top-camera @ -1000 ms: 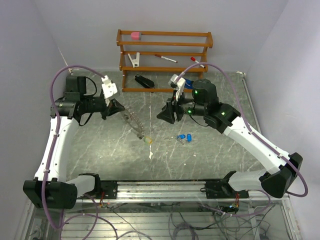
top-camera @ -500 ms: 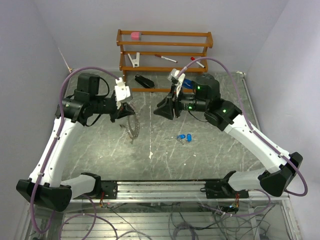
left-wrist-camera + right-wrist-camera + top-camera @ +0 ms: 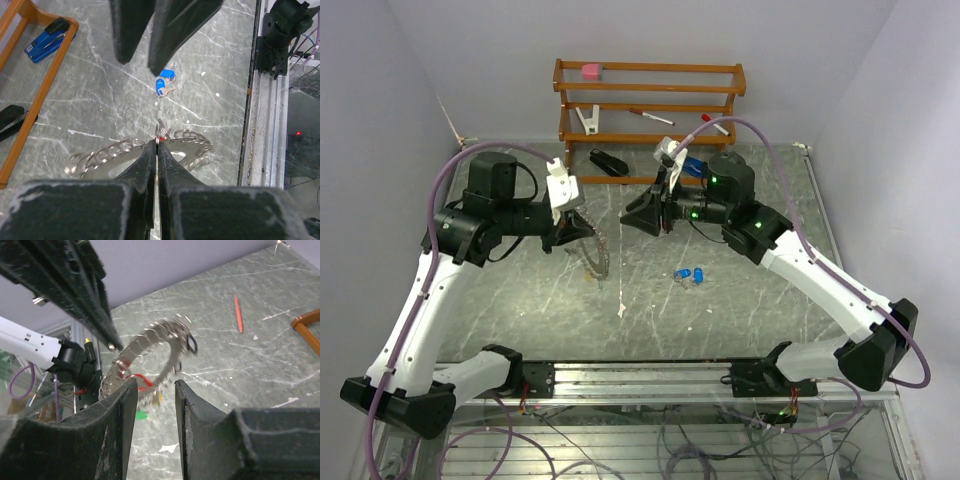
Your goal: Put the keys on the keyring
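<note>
Grey, white-veined stone-look tabletop, matte and scuffed, enclosed by plain pale walls. The keyring [image 3: 592, 248] is a thin metal hoop fringed with small silvery rings and keys, toothed like a wheel, with a red tag near its lower arc. It hangs left of centre, pinched at its upper rim by the left gripper [image 3: 580, 230], whose jaws are closed tight on it. Its lower edge hangs clear of the table. The keys [image 3: 690, 275], 2 small silvery blades with glossy blue plastic heads, lie flat on the stone, right of the hoop and well apart from it, not yet threaded.

The right gripper [image 3: 638, 215] faces the hoop from the right at the same height, its jaws parted by a narrow gap and holding nothing. The right wrist view shows the hoop beyond that gap, not between the fingers [image 3: 117, 435].

The step in hand appears to be presenting and steadying the hoop. It is done well if the left pinch stays firm on the thin rim, since the fringe swings freely, and if the right arm approaches slowly.

Behind stand a wooden rack [image 3: 650, 70] and a black stapler [image 3: 608, 162].
</note>
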`<state>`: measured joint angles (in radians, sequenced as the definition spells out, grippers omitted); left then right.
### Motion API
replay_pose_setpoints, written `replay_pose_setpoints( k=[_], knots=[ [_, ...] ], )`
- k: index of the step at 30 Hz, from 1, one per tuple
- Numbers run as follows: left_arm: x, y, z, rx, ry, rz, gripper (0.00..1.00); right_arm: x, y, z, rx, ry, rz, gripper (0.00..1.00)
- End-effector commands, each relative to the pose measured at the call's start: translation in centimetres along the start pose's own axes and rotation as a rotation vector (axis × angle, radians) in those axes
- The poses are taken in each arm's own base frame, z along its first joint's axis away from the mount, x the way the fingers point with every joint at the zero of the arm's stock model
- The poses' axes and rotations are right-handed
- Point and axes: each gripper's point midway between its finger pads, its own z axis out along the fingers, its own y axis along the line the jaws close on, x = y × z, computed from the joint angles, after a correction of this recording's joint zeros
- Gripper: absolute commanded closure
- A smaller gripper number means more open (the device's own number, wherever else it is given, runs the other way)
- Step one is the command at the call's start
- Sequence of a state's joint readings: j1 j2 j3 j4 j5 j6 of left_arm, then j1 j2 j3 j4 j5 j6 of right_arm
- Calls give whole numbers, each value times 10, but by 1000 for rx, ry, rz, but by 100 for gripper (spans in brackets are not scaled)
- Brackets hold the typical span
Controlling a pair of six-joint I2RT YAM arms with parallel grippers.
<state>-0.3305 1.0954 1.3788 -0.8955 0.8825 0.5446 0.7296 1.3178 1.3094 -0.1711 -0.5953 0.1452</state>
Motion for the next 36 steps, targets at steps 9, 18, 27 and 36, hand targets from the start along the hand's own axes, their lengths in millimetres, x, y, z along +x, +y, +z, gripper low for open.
replay_pose_setpoints(
  k=[9, 18, 27, 36],
  knots=[
    [-20, -34, -2, 113, -106, 108, 93, -9, -2, 18, -45, -78, 18, 64],
    [-35, -44, 4, 174, -244, 152, 93, -4, 27, 9, -170, -60, 47, 65],
    [-49, -37, 8, 175, -311, 171, 93, 21, 44, -3, -209, -3, 101, 64],
    [-54, -23, 22, 174, -364, 130, 93, 26, 53, -11, -225, 5, 119, 63]
  ],
)
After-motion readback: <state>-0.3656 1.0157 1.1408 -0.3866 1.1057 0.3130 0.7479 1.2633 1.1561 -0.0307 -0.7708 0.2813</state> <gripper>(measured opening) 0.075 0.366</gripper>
